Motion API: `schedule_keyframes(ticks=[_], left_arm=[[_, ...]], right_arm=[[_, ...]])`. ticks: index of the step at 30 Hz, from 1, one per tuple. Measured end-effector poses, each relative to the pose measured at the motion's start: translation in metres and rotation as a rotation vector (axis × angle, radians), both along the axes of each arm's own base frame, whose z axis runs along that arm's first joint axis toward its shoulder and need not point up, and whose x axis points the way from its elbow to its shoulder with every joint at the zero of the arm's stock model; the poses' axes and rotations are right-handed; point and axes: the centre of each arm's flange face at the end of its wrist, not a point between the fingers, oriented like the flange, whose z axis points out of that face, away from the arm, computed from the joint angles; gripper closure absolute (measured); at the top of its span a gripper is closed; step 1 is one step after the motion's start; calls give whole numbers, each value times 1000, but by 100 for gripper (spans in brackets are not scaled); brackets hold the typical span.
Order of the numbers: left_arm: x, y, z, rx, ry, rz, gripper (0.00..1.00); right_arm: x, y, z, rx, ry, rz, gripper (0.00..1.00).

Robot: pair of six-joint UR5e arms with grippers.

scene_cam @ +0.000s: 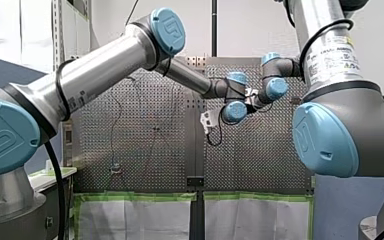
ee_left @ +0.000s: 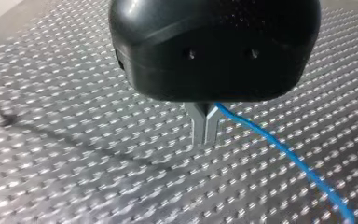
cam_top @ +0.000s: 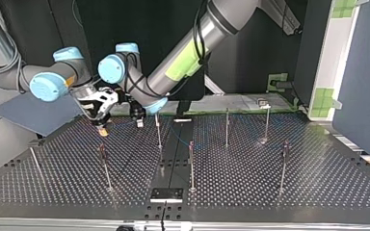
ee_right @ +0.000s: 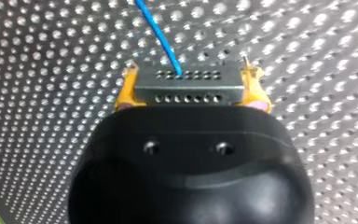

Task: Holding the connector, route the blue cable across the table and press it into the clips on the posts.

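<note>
In the right wrist view my right gripper (ee_right: 189,74) is shut on the grey connector (ee_right: 186,88), its yellow pads clamped on both ends. The blue cable (ee_right: 161,37) leaves the connector's middle and runs ahead over the table. In the left wrist view my left gripper (ee_left: 205,140) has its metal fingers pressed together, and the blue cable (ee_left: 289,156) comes out at their base and trails off to one side. In the top view my right gripper (cam_top: 102,129) and my left gripper (cam_top: 139,122) hang close together well above the perforated table (cam_top: 250,168), at its far side.
Several thin posts with clips stand on the table in the top view, among them one (cam_top: 159,132) right beside my left gripper, one (cam_top: 191,166) nearer the front, and one (cam_top: 266,120) far right. A black plate (cam_top: 166,195) sits at the near edge.
</note>
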Motion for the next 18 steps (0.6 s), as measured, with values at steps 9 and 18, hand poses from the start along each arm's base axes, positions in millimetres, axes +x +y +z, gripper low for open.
schedule_keyframes(ticks=[9, 18], left_arm=[[-8, 11, 31, -19, -53, -3, 100], [-25, 19, 73, -23, -92, -14, 100]], right_arm=[[-7, 8, 46, -38, -24, 8, 100], [-11, 18, 73, -55, -44, 24, 100]])
